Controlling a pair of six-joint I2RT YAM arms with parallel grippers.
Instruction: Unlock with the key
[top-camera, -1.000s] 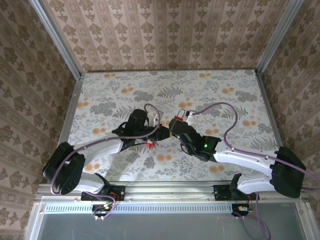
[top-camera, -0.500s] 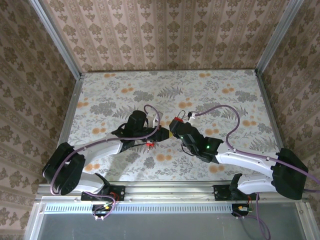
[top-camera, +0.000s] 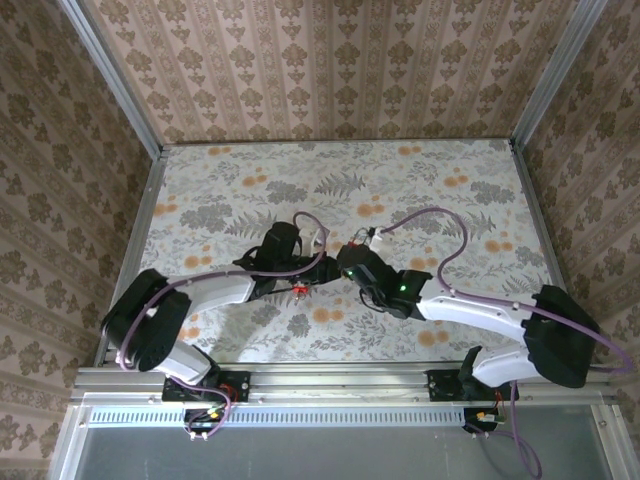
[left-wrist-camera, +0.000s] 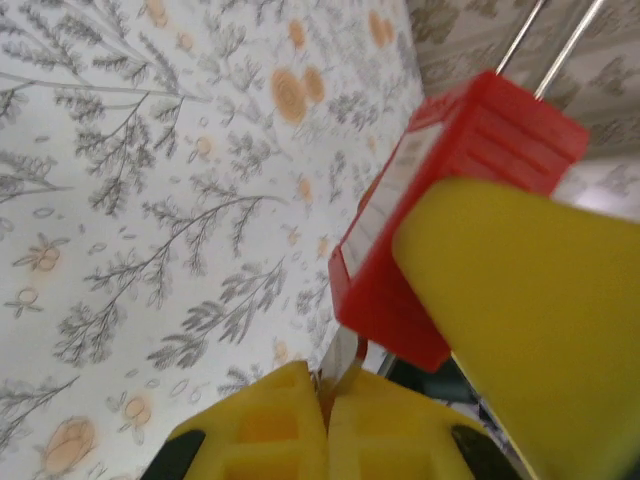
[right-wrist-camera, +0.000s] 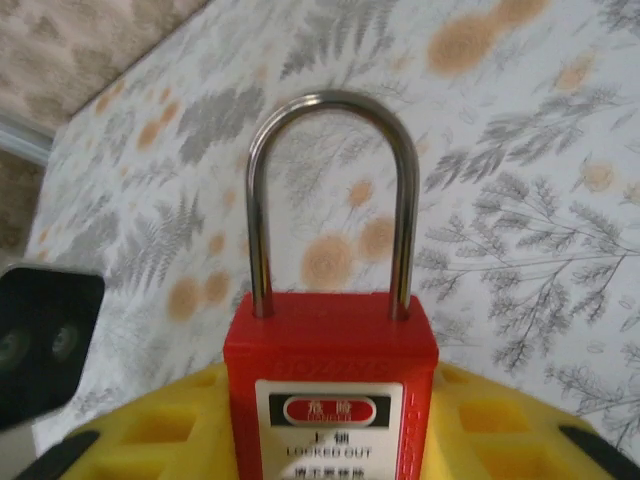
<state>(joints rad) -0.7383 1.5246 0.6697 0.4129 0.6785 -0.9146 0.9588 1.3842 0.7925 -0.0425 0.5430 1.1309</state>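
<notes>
- Padlock is clamped upright in R gripper: jaws part-way apart, yellow fingers pressing either side of the red body, label facing the R wrist cam
- Shackle stands above the padlock body w/ both legs seated in it, so I read it as locked
- In top view the padlock sits mid-table, lifted off the surface, shackle end pointing away from the arm bases
- L gripper is fully closed just under the padlock's bottom end; a thin metal sliver pokes out between the fingers, prob the key blade
- Key tip is right by the padlock's lower corner; can't tell from L wrist cam if it's touching or in the keyway
- Top view: L gripper and R gripper are nose to nose at the padlock
- Step in hand, my read: lining up the key w/ the keyhole on the padlock's underside, insertion not yet confirmed
- Next I need the blade axis matched to the keyway, a short straight push in, then a wrist roll on L while R holds the padlock rigid
- Risk: the blade skates off the plastic base or slips in the pinch
</notes>
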